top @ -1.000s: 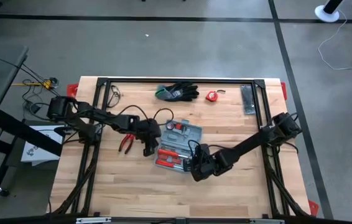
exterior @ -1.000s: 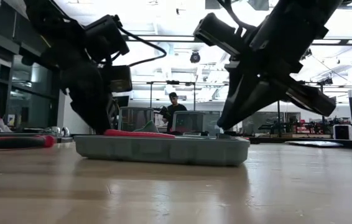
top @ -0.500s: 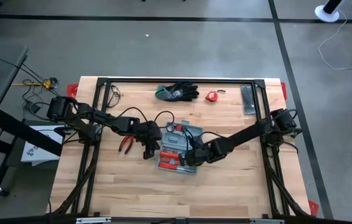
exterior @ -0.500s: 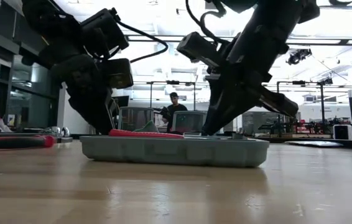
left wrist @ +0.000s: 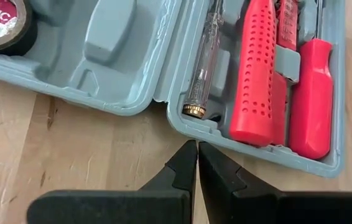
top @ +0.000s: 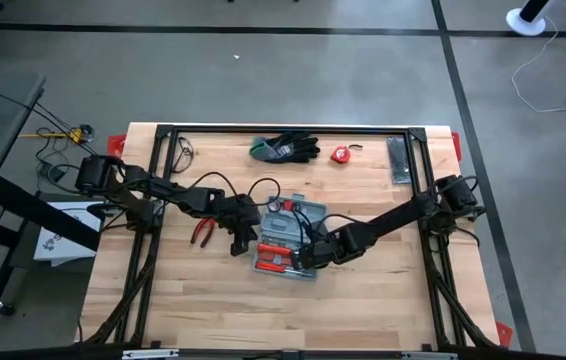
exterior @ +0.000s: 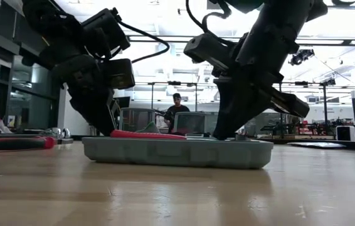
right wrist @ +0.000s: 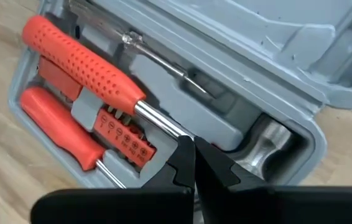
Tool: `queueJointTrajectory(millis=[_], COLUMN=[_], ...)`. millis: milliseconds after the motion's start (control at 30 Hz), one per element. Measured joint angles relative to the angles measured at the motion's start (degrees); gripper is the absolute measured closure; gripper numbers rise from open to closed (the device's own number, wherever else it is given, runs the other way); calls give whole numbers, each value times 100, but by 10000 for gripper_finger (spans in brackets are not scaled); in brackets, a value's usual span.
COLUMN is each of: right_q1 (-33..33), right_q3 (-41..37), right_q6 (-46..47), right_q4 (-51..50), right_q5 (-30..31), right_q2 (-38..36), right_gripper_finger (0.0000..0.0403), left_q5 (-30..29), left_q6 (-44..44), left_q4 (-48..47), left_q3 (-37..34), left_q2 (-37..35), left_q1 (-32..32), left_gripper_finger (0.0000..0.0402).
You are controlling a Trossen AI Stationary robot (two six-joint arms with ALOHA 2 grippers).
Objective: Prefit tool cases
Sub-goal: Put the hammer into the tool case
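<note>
Tool case (top: 288,238) lies open mid-table, red-handled tools inside. Left gripper (left wrist: 196,163), fingers pinched shut and empty, sits just beside its left edge; right gripper (right wrist: 191,163), shut too, rests inside.

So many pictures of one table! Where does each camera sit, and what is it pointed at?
High view: above the table, looking straight down; both dark arms reach to the open tool case.
Low view: at table-top height, looking level into the room; both arms come down behind the case.
Left wrist view: on the left arm; shut left gripper just outside the case's edge.
Right wrist view: on the right arm; shut right gripper over the red screwdriver.
All four views share the case.
</note>
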Motion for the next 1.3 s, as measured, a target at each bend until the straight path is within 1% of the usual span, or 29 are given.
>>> queueJointTrajectory(millis=[267, 633, 767, 900, 1000, 1100, 1200, 1300], right_q1=[0, 0, 0, 2, 2, 2, 4, 5], right_q3=[22, 20, 15, 13, 9, 9, 4, 0], right_q6=[-141, -254, -289, -292, -292, -294, -291, -287], right_q4=[20, 13, 5, -9, -15, -17, -5, -66], right_q5=[-175, -251, -242, -211, -207, -201, -179, -179], right_q2=[127, 155, 160, 164, 166, 166, 176, 170], right_gripper_finger=[403, 403, 403, 403, 403, 403, 403, 403], left_q5=[29, 77, 428, 265, 226, 223, 247, 543], left_q6=[-56, 6, 250, 446, 448, 407, 243, 197], left_q4=[-17, 28, 229, 379, 554, 784, 816, 914], left_q3=[32, 742, 907, 920, 920, 923, 925, 956], left_q2=[-2, -4, -11, 22, 286, 704, 1165, 1556], left_q1=[0, -14, -184, -403, -494, -542, -539, -520], left_gripper_finger=[390, 390, 390, 393, 399, 401, 401, 401])
